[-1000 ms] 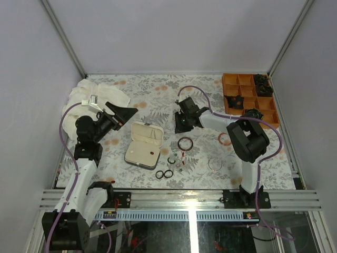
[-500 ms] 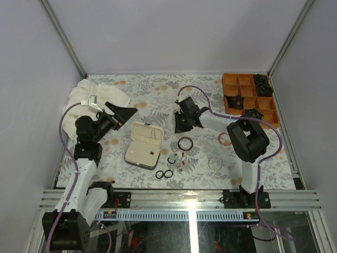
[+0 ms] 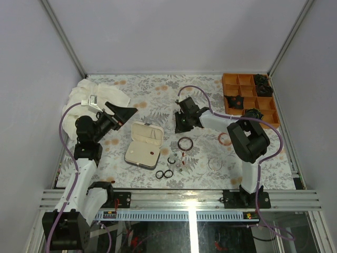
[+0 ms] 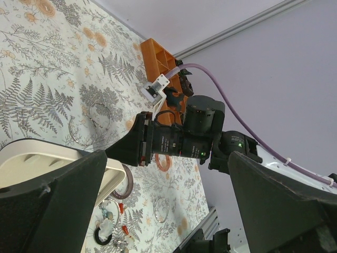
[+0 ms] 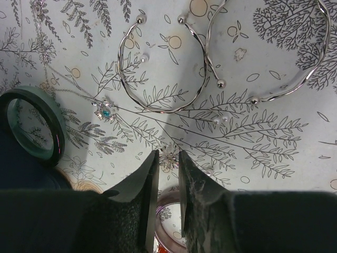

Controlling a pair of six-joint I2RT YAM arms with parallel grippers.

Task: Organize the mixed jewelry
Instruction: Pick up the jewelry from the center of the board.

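The mixed jewelry lies loose on the fern-print cloth. My right gripper (image 5: 169, 158) is low over it, its jaws narrow, with a small silver flower earring (image 5: 169, 156) pinched between the fingertips. Past the tips lie two silver wire cuffs (image 5: 163, 68) and a blue-stone flower stud (image 5: 105, 112). A dark green bangle (image 5: 31, 124) is at the left. From above, the right gripper (image 3: 179, 127) sits just beyond a dark reddish bangle (image 3: 185, 143). My left gripper (image 3: 125, 113) hangs wide open and empty above the table, left of the cream-lined case (image 3: 143, 145).
An orange divided tray (image 3: 230, 86) with black rosettes stands at the back right. A white cloth (image 3: 97, 95) is bunched at the back left. Two black rings (image 3: 164, 174), an orange bangle (image 3: 225, 139) and a thin silver hoop (image 3: 215, 163) lie near the front.
The right gripper's jaws have drawn a little closer at the same spot. The left arm has not moved.
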